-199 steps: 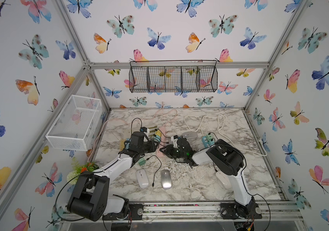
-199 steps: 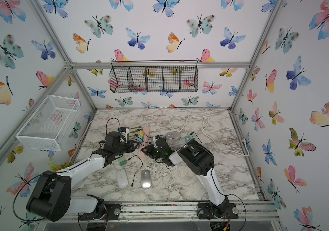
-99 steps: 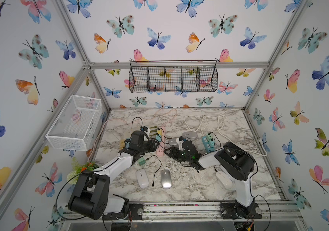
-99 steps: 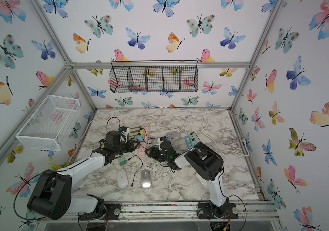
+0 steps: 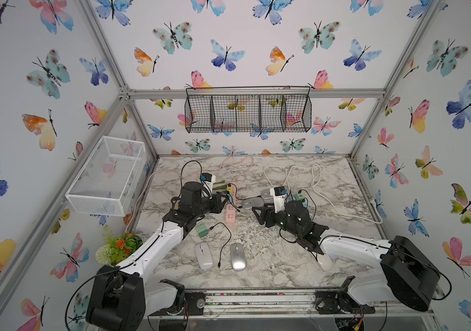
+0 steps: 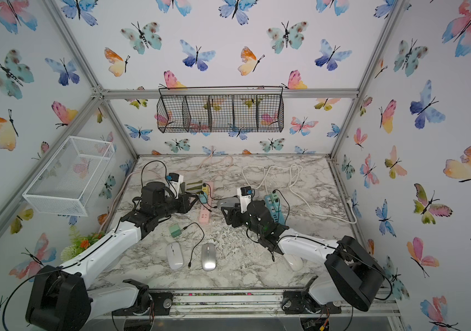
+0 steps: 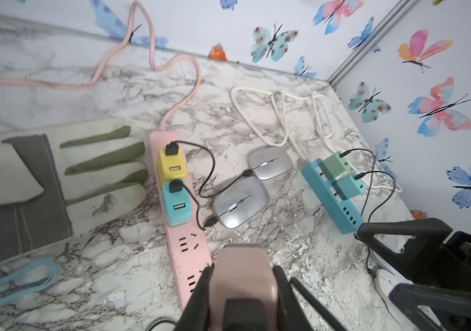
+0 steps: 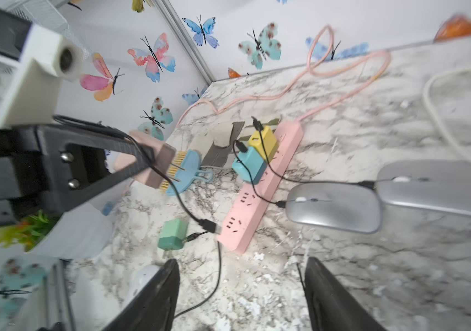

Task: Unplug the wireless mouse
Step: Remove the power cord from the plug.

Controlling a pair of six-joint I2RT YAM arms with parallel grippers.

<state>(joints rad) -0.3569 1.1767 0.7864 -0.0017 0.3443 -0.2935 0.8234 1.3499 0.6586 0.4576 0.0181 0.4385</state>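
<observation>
Two silver wireless mice lie beside the pink power strip [image 7: 184, 249]. From the nearer mouse [image 7: 241, 200] [image 8: 334, 207] [image 5: 250, 204] a black cable runs to the teal charger [image 7: 175, 205]. Its plug [image 8: 281, 204] lies right at the mouse's front end, and I cannot tell whether it is seated. The farther mouse [image 7: 270, 162] is cabled to the yellow charger [image 7: 171, 167]. My right gripper [image 8: 241, 260] [image 5: 258, 213] hovers open and empty just right of the strip's near end. My left gripper [image 7: 242, 268] [image 5: 222, 200] is shut on a pinkish-beige charger [image 8: 154, 162] over the strip.
A teal power strip [image 7: 331, 195] with two green chargers lies behind the right wrist. A glove [image 7: 56, 172] lies left of the pink strip. Towards the front are a white mouse [image 5: 203, 255], a silver mouse [image 5: 237, 256], a loose cable and a green charger [image 5: 201, 230]. Another white mouse [image 5: 324, 262] lies under the right arm.
My right gripper's jaws have opened wide, and the gripper has risen and moved to the right, away from the pink strip. The left gripper still holds the pinkish-beige charger and has lifted it a little.
</observation>
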